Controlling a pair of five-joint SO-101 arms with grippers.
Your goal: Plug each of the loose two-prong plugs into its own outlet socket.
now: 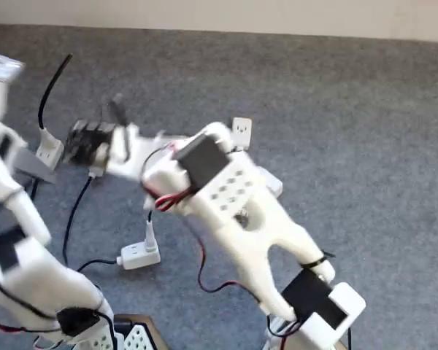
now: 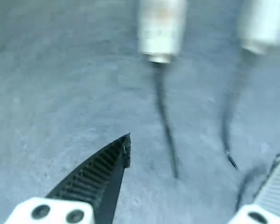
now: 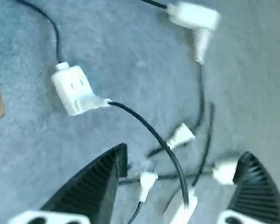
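Right wrist view: right gripper (image 3: 184, 154) spread wide over a loose plug (image 3: 179, 136) on the carpet (image 3: 130, 56), probably lining up a grab; socket (image 3: 72, 88) lies nearby. Left gripper (image 2: 205, 147) also spread, holding nothing.

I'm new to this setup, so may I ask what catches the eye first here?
A white arm stretching across the middle of the grey carpet stands out first. The open right gripper hangs over tangled black cables and loose plugs, with a white outlet socket farther off.

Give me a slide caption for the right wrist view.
Right gripper open over loose white plugs and black cords, white outlet block beyond, on grey carpet.
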